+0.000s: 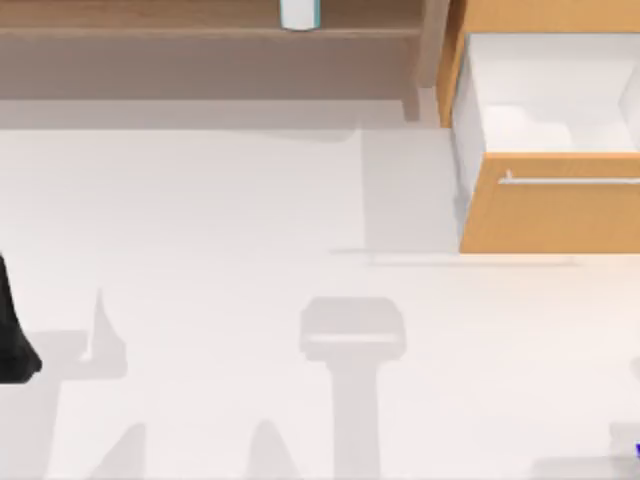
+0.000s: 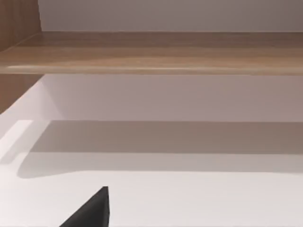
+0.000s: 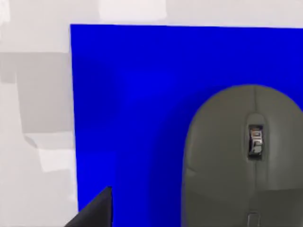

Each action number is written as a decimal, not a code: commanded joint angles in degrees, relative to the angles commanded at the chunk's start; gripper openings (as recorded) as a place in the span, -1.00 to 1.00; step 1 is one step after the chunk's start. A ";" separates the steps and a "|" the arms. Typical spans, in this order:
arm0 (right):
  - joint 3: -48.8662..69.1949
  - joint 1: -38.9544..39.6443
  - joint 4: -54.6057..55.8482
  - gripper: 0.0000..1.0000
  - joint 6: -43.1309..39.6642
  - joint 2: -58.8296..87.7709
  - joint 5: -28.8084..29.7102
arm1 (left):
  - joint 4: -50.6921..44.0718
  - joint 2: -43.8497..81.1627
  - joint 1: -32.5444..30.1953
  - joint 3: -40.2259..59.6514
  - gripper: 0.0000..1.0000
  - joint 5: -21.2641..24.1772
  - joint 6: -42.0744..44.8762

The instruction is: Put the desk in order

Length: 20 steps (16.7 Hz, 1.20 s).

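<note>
The desk [image 1: 220, 300] — a broad, flat, matte white tabletop — spreads across the top view, crossed by soft grey shadows. Along its far edge runs the light-brown wooden shelf unit [image 1: 200, 40], its grain straight and its board long and flat; the left wrist view looks along that same board [image 2: 151, 52] with pale wall behind and white surface below.

At the far right of the top view the orange-wood drawer [image 1: 550, 215] stands pulled open, a boxy shape with smooth white inner walls [image 1: 530, 90] and a slim silver bar handle [image 1: 570, 181] lying level across its front panel.

In the right wrist view a saturated blue mouse pad [image 3: 128, 118] lies flat on the white surface, square-cornered and even in tone. A grey mouse [image 3: 236, 161] rests on it — rounded, smooth, domed, with a small metallic scroll wheel [image 3: 255, 140] set in the centre seam.

On the shelf a small cylindrical white object with a teal band [image 1: 299, 14] stands upright, cut by the frame edge.

The left arm [image 1: 12, 330] shows as a dark shape at the left edge of the top view; how far either gripper's jaws stand apart cannot be told.
</note>
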 joint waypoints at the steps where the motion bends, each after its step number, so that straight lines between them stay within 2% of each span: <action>1: 0.33 0.70 1.76 1.00 -1.40 0.42 0.33 | 0.00 0.00 0.00 0.00 1.00 0.00 0.00; 5: 0.61 5.16 14.79 1.00 -10.72 4.06 2.25 | 0.00 0.00 0.00 0.00 1.00 0.00 0.00; 8: -0.45 9.47 31.05 1.00 -20.67 8.65 4.26 | 0.00 0.00 0.00 0.00 1.00 0.00 0.00; 15: -7.09 18.81 81.78 1.00 -47.87 24.75 10.25 | 0.00 0.00 0.00 0.00 1.00 0.00 0.00; 20: -11.75 21.94 116.77 1.00 -66.78 39.43 15.13 | 0.00 0.00 0.00 0.00 1.00 0.00 0.00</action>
